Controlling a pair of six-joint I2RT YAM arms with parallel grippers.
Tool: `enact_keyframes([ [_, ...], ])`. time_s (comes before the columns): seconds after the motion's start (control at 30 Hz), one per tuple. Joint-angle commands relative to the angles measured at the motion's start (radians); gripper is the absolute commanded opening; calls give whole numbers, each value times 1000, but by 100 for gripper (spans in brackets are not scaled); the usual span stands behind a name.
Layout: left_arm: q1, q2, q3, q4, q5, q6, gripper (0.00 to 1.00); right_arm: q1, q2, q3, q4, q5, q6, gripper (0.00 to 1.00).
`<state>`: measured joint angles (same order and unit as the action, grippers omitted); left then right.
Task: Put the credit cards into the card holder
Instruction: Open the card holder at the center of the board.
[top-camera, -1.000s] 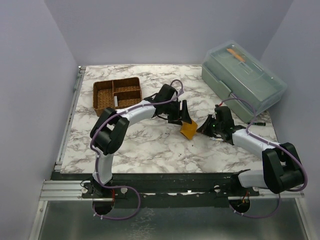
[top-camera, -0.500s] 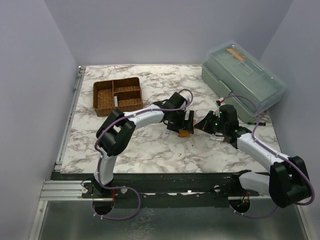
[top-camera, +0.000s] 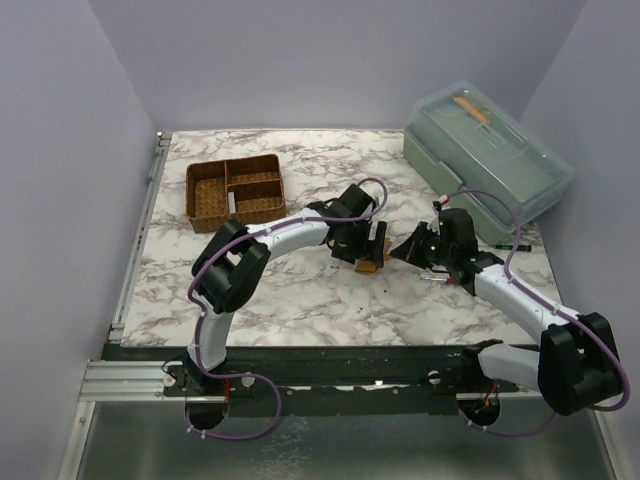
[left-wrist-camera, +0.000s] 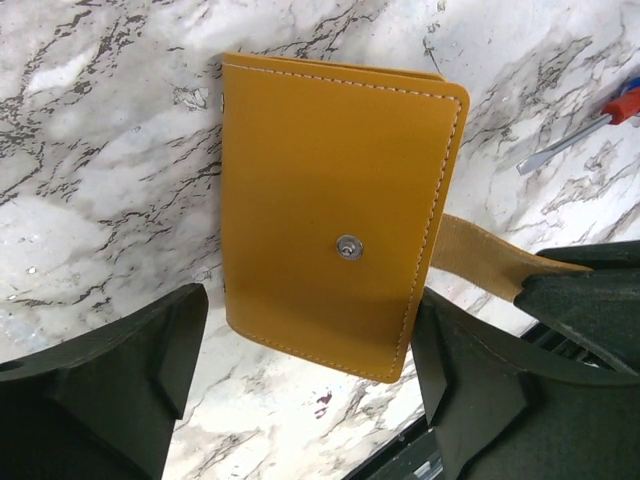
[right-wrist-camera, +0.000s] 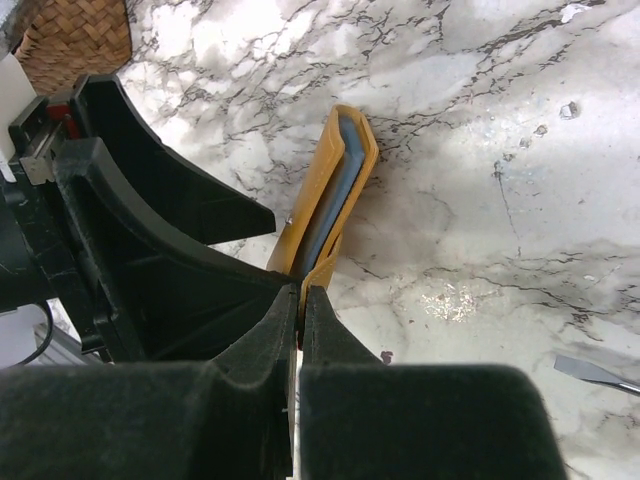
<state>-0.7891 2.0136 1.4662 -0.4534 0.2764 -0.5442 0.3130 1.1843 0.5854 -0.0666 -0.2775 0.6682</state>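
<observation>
Mid-table, between both arms: wallet (left-wrist-camera: 330, 215), folded nearly shut over a blue card (right-wrist-camera: 335, 190). Straddled by left gripper (left-wrist-camera: 305, 335), jaws spread wide, gripping nothing. Pinched by its strap (left-wrist-camera: 480, 265) in right gripper (right-wrist-camera: 300, 295), jaws clamped tight. Probably light, soft leather, floppy at the fold. Best gripped across both faces, not by the strap.

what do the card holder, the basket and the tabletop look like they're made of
Card holder: smooth matte tan leather or imitation, with pale edge stitching and a metal snap. Basket: woven brown fibre, likely rattan or wicker, by its weave. Tabletop: glossy white with grey veins; marble or printed laminate, cannot tell.
</observation>
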Motion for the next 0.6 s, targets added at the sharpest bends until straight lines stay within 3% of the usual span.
enact_keyframes([
  [0.0,27,-65,19,-14,47,17,87,-1,-8,31,-52,41,-29,0],
  [0.1,39,-73,12,-13,50,23,86,0,-11,31,-66,57,-35,0],
  [0.23,60,-75,-9,-13,57,17,76,-1,-9,34,-73,72,-35,0],
  [0.4,69,-70,-23,-14,18,29,57,0,-8,31,-77,88,-33,1],
  [0.57,104,-50,-81,-7,-18,-19,42,0,46,118,-251,338,-74,2],
])
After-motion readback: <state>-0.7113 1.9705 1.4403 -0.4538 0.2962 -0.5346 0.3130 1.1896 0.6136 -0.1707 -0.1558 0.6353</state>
